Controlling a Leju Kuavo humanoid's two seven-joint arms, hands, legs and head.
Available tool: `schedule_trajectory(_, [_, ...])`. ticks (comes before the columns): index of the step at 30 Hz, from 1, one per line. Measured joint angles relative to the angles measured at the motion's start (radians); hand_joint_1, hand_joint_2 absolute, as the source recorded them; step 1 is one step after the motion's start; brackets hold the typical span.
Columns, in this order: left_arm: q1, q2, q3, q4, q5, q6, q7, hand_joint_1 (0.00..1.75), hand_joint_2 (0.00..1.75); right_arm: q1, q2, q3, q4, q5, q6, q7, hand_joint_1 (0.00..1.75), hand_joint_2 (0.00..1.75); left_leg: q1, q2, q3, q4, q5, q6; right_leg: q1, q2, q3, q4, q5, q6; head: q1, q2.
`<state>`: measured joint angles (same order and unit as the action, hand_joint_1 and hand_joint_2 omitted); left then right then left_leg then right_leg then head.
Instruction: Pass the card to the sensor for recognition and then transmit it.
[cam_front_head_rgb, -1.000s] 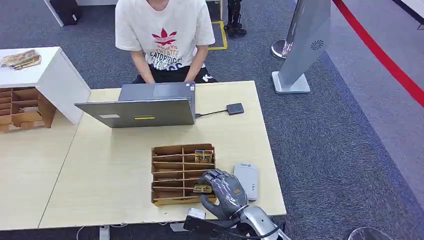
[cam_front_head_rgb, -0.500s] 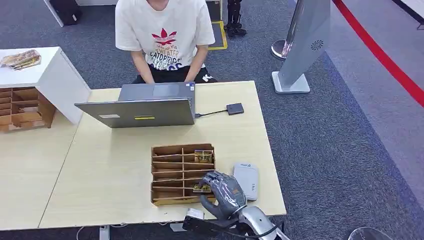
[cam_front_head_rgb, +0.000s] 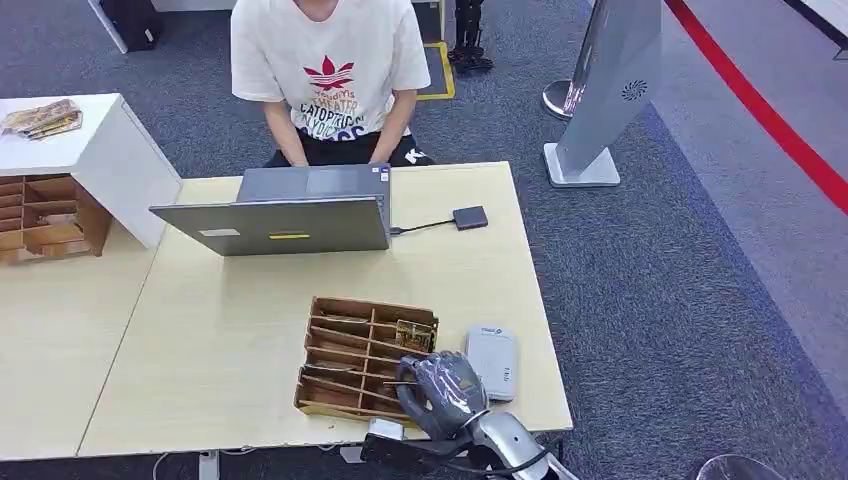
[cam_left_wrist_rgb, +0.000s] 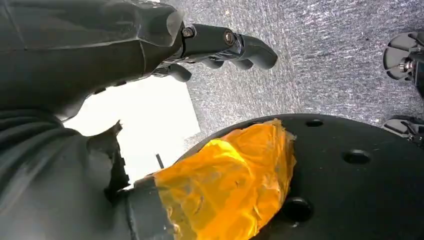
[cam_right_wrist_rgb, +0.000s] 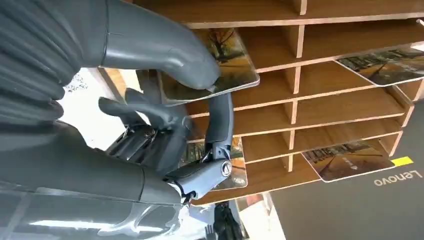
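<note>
Rack (cam_front_head_rgb: 352, 350) now skewed on counter (cam_front_head_rgb: 220, 350); reader (cam_front_head_rgb: 493, 361) beside. Right robot hand (cam_front_head_rgb: 440, 392) pinching glossy photo card (cam_right_wrist_rgb: 210, 67); left robot hand (cam_left_wrist_rgb: 220, 47) open empty.

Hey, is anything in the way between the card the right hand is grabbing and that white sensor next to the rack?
Nothing visible blocks it. The right hand pinches the card at the wooden rack's near right corner, and the white sensor lies flat just right of the rack, with bare table between.

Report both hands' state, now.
Left hand: fingers extended, holding nothing.
Right hand: pinching a card at the wooden organizer.
</note>
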<state>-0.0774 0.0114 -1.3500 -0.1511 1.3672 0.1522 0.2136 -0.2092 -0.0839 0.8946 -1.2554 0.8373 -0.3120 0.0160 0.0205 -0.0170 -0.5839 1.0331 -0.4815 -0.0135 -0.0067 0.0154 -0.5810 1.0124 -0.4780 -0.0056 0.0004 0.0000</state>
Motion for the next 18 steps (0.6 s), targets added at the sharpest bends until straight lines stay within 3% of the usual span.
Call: schedule_trajectory(18, [0.000,0.000,-0.001,0.000,0.002,-0.002,0.000,0.00,0.00,0.000,0.000,0.000,-0.004,-0.011,-0.009,0.004,1.75,1.75,0.000,0.000,0.000,0.000,0.000,0.000,0.000,0.000,0.000,0.000,0.000,0.000,0.000,0.000])
